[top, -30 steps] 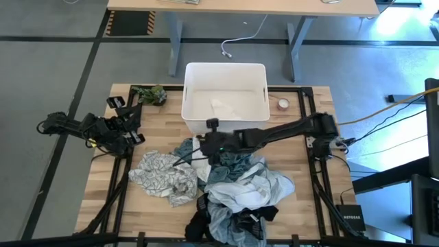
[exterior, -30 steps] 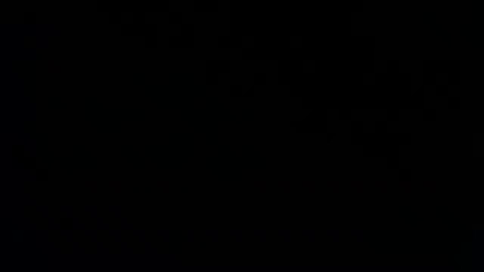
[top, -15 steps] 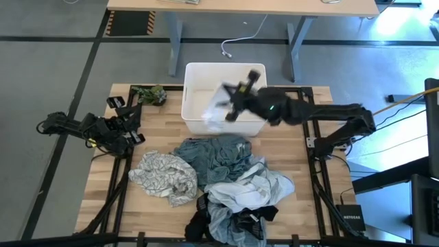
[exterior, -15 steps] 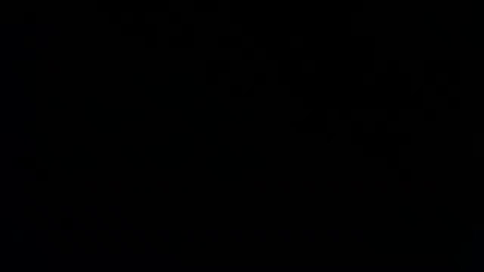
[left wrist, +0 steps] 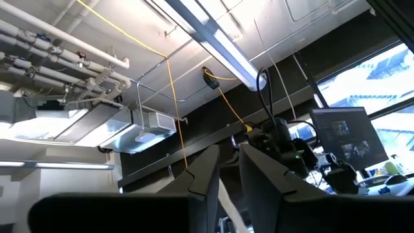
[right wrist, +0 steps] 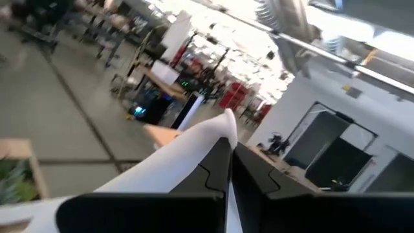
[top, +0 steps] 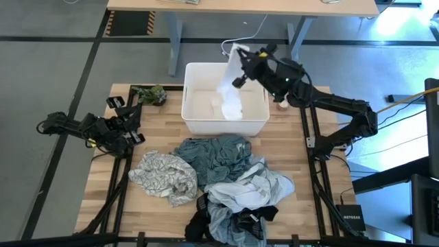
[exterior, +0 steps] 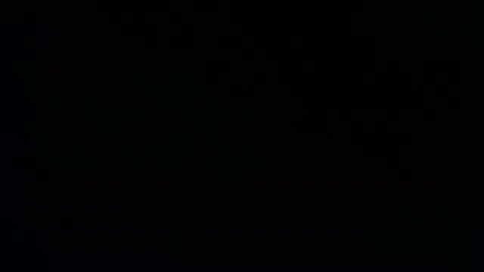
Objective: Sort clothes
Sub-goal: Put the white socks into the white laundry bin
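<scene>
Above the bin [top: 195, 127], at upper centre of the frame, the right gripper [top: 240, 56] holds a white garment [top: 230, 92] pinched between nearly closed fingers. The garment hangs downward from the fingers, long axis vertical, lower end inside the bin. Remaining clothes [top: 219, 182] lie heaped at lower centre. The left gripper [top: 134, 123] waits at left, fingers nearly together, empty.

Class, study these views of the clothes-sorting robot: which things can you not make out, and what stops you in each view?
- Low view: wholly black, so nothing shows.
- Floor of the white bin: partly covered in the high view by the white garment hanging from the right gripper.
- Clothes pile: lower garments buried under the upper ones; its near edge is cut off by the picture's bottom.
- Left gripper: the left wrist view faces the ceiling, showing no table.
</scene>
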